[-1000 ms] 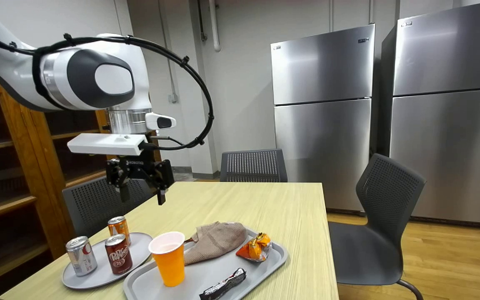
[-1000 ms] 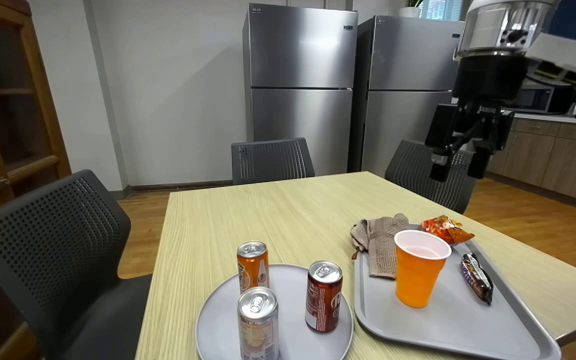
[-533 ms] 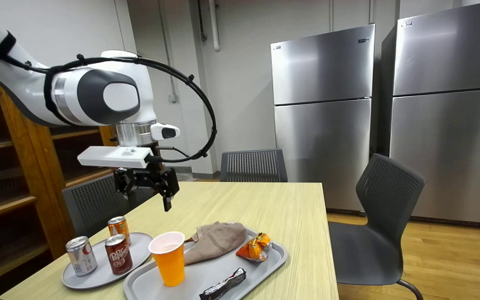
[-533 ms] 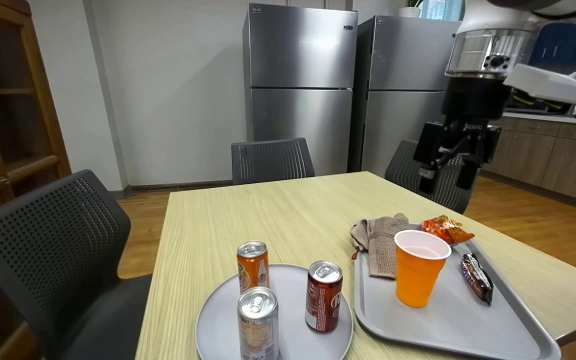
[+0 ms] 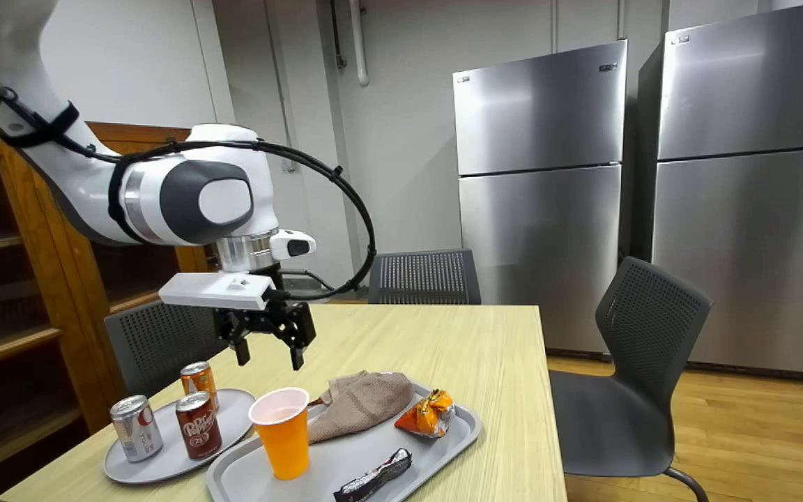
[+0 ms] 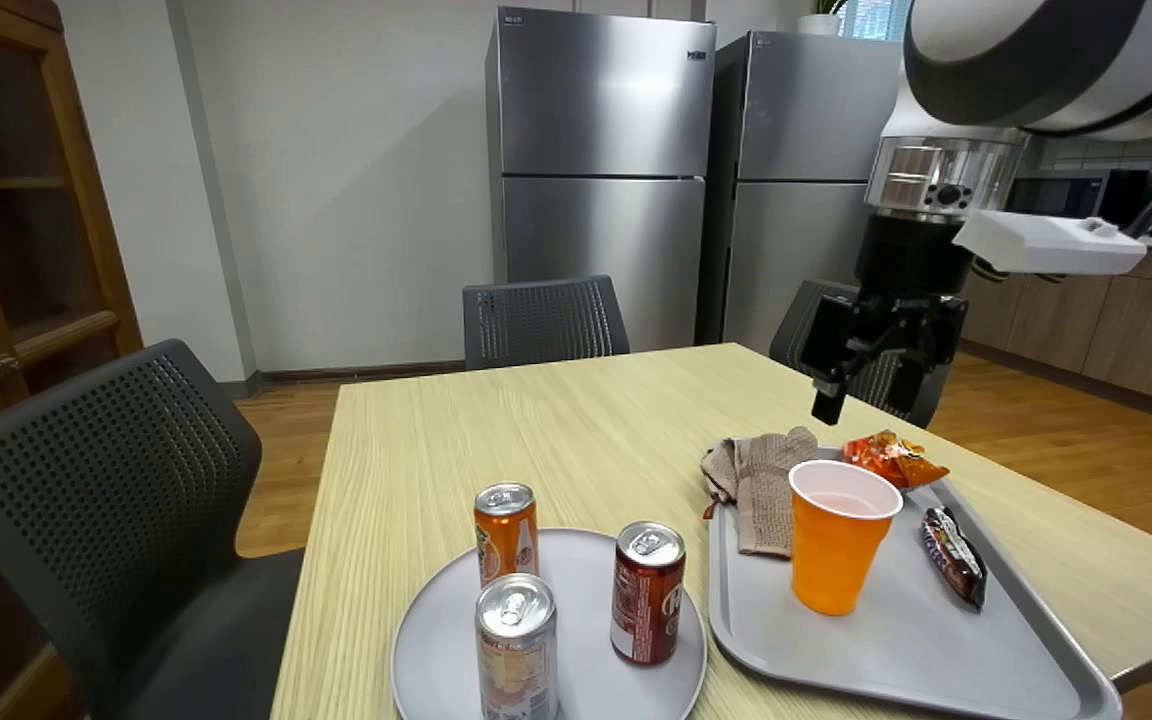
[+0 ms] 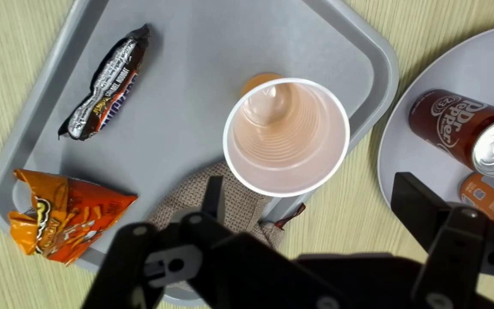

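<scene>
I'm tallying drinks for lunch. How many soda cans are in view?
3, all upright on the round plate. In an exterior view, the silver can stands at left, the Dr Pepper can to its right, and the orange can behind them. No fourth shows.

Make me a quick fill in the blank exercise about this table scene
The round pale-grey plate holds ____ cylindrical metal drink cans.
The dark red metal can is labelled Dr ____.
The tall orange plastic cup has a ____ rim.
The black two-fingered claw holds ____.

Missing words: three; Pepper; white; nothing.
</scene>
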Available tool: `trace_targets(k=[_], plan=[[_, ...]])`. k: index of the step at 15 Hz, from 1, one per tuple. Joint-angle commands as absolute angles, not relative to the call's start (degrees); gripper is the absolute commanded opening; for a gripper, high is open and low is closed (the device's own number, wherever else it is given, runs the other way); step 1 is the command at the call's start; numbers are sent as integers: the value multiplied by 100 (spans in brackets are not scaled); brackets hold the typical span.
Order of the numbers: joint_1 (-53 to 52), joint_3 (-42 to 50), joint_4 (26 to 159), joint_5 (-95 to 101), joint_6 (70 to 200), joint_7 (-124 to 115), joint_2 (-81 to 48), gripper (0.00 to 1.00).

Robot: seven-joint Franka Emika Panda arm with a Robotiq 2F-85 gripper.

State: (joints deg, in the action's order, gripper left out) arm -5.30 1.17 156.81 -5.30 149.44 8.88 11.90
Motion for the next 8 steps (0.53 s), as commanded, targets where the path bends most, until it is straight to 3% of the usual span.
trace_targets(k=[1,8], plan=[[-454,157,15260,-720,15149,845,549,100],[-231,146,14385,-1027,15308,803,-565,100]])
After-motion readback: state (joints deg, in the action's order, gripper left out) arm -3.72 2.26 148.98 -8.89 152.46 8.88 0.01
